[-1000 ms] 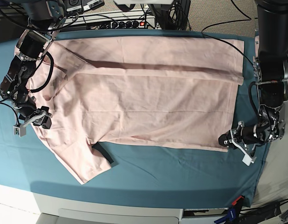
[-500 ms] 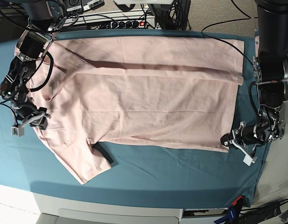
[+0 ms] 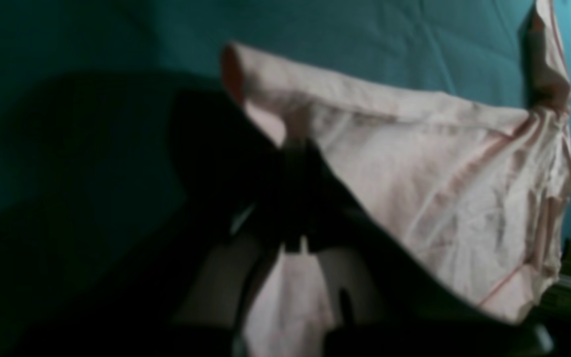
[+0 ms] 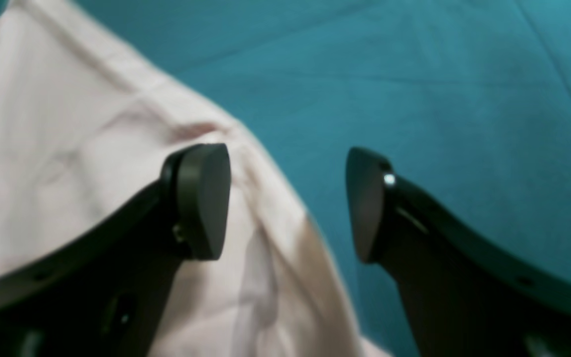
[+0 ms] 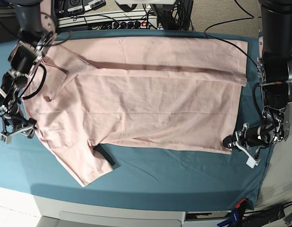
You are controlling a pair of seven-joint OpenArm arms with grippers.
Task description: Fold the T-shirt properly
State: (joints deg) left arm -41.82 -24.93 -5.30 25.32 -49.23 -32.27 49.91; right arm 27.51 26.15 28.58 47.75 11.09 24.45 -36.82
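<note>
The pale pink T-shirt [image 5: 146, 99] lies spread, plain side up, on the teal table cloth [image 5: 184, 175]. Its hem is at the right and one sleeve [image 5: 84, 165] points to the front left. Its far long edge is folded over. My left gripper [image 5: 231, 143] is at the hem's near corner. In the left wrist view it [image 3: 295, 148] is shut on a pinch of the shirt [image 3: 439, 163]. My right gripper [image 5: 16, 133] sits at the shirt's left edge. In the right wrist view it [image 4: 285, 203] is open, with one finger [image 4: 201, 198] over the shirt [image 4: 67, 148] and the other over the cloth.
Cables and a power strip [image 5: 127, 21] run along the table's back edge. The white front edge of the table [image 5: 89, 208] is close below the sleeve. A dark strip [image 5: 106, 156] shows beside the sleeve.
My right gripper has moved left and slightly toward the front, from over the shirt's shoulder to its edge. The left gripper has stayed at the hem corner.
</note>
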